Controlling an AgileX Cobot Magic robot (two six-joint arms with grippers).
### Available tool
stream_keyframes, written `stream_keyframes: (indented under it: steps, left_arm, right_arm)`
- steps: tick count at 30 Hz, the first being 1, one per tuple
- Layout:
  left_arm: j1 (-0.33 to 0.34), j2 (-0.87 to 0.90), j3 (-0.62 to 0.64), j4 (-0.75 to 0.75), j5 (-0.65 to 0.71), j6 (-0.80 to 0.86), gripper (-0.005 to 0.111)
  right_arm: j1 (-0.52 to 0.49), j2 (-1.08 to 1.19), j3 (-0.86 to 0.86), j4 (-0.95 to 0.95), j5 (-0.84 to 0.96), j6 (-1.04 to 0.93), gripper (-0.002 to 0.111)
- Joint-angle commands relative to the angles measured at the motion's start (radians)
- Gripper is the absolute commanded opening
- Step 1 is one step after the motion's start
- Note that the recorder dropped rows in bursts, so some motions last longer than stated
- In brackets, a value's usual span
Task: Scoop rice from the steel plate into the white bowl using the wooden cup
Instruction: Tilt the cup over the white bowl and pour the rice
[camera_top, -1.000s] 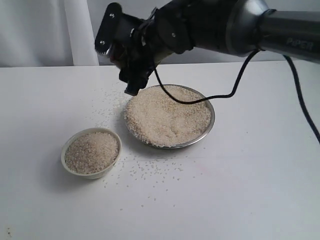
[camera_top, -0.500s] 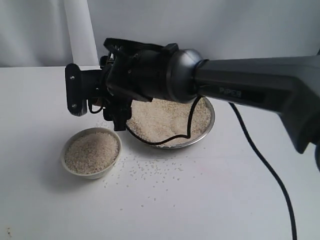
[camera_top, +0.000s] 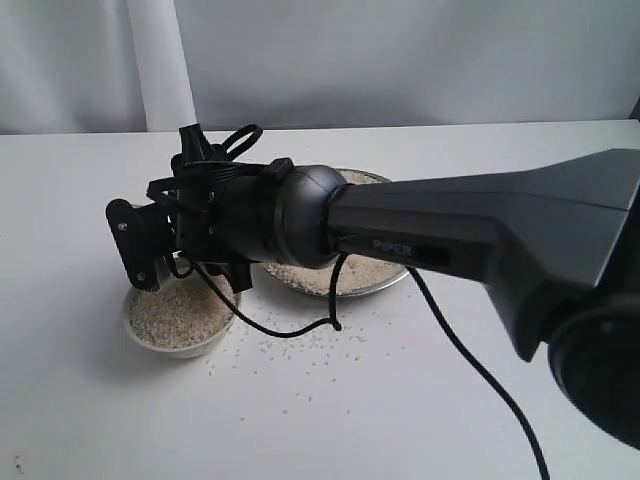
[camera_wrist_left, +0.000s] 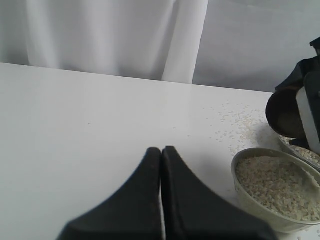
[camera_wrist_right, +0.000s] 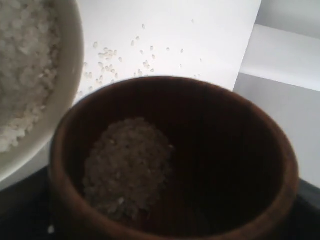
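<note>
My right gripper (camera_top: 160, 250) reaches across the middle and hangs just above the white bowl (camera_top: 180, 325), shut on the wooden cup (camera_wrist_right: 175, 160). The cup's dark inside holds a small heap of rice (camera_wrist_right: 127, 167). In the left wrist view the cup (camera_wrist_left: 283, 112) hovers at the far rim of the bowl (camera_wrist_left: 272, 187), which is nearly full of rice (camera_wrist_left: 275, 185). The arm hides the cup in the exterior view, along with most of the steel plate (camera_top: 385, 283) and its rice heap (camera_top: 350, 270). My left gripper (camera_wrist_left: 161, 150) is shut on nothing, well above the table beside the bowl.
Loose grains (camera_top: 300, 345) lie scattered on the white table in front of the bowl and plate, and more lie behind the bowl (camera_wrist_left: 235, 122). A black cable (camera_top: 290, 325) droops from the right arm to the table. A white curtain (camera_top: 160, 70) hangs behind.
The right arm swung left and down from the plate's far edge to just over the white bowl, carrying the cup. The bowl and plate have not moved.
</note>
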Motion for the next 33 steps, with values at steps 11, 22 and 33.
stream_keyframes:
  steps: [11, 22, 33]
  left_arm:
    - [-0.005, 0.000, 0.002, -0.005, -0.009, -0.004, 0.000]
    - [-0.005, 0.000, 0.002, -0.005, -0.009, -0.004, 0.000]
    - [-0.005, 0.000, 0.002, -0.005, -0.009, -0.004, 0.000]
  right_arm:
    - [0.045, 0.008, 0.003, -0.178, 0.059, 0.031, 0.000]
    - [0.084, 0.022, 0.003, -0.296, 0.075, 0.024, 0.000]
    - [0.086, 0.058, 0.003, -0.346, 0.138, 0.023, 0.000]
